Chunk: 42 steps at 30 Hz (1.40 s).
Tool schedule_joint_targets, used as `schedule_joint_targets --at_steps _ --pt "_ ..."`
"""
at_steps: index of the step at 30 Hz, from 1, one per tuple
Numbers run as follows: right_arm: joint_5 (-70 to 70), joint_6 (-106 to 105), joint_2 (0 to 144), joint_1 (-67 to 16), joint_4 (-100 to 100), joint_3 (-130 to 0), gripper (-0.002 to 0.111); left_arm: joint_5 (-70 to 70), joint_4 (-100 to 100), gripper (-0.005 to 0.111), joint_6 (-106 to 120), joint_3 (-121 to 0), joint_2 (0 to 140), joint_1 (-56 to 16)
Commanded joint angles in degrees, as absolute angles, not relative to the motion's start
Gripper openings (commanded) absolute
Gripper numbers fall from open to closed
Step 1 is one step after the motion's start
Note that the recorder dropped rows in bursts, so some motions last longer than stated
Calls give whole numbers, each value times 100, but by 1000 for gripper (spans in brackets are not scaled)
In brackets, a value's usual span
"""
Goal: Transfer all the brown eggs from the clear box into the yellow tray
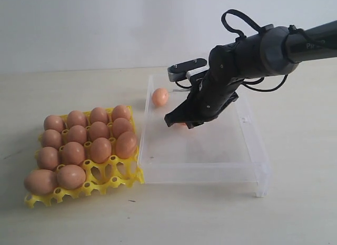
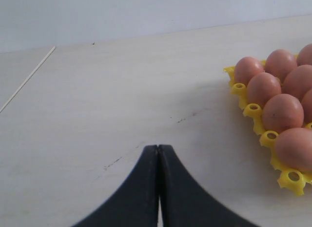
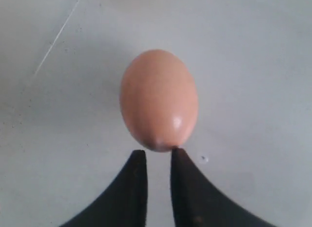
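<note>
Several brown eggs (image 1: 87,142) fill most cells of the yellow tray (image 1: 113,180) on the left. One egg (image 1: 159,97) lies at the far left corner of the clear box (image 1: 210,168). Another egg (image 3: 159,99) lies on the box floor just past my right gripper (image 3: 158,154). The right jaws stand a narrow gap apart with nothing between them, and one fingertip (image 3: 179,154) touches the egg's near end. In the exterior view this gripper (image 1: 179,121) is low inside the box and mostly hides that egg. My left gripper (image 2: 158,148) is shut and empty over bare table beside the tray (image 2: 291,177).
The tray's front right cells (image 1: 118,174) hold no eggs. The box's low walls (image 1: 141,124) stand between the box floor and the tray. The right arm (image 1: 247,55) reaches in from the upper right. A pale wall runs behind the table.
</note>
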<state>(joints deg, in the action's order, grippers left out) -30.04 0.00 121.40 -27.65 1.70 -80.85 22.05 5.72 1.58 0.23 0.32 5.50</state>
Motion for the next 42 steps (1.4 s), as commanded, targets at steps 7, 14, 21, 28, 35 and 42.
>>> schedule_joint_targets --at_steps 7,14,21,28,35,42 --pt "-3440 0 12076 -2754 109 -8111 0 2158 578 0 128 0 0 513" --pt "-3636 -363 11546 -2754 0 -8111 1 2158 578 0 128 0 0 513" --pt "-3524 -1616 11407 -2767 353 -8111 39 2158 578 0 128 0 0 513" --pt "-2935 -212 11540 -2767 961 -8111 62 2158 578 0 128 0 0 513" --pt "-3084 -378 11856 -2795 1172 -8472 62 2158 578 0 128 0 0 513" --pt "-3434 -484 12111 -2936 1248 -8905 62 2158 578 0 128 0 0 513"
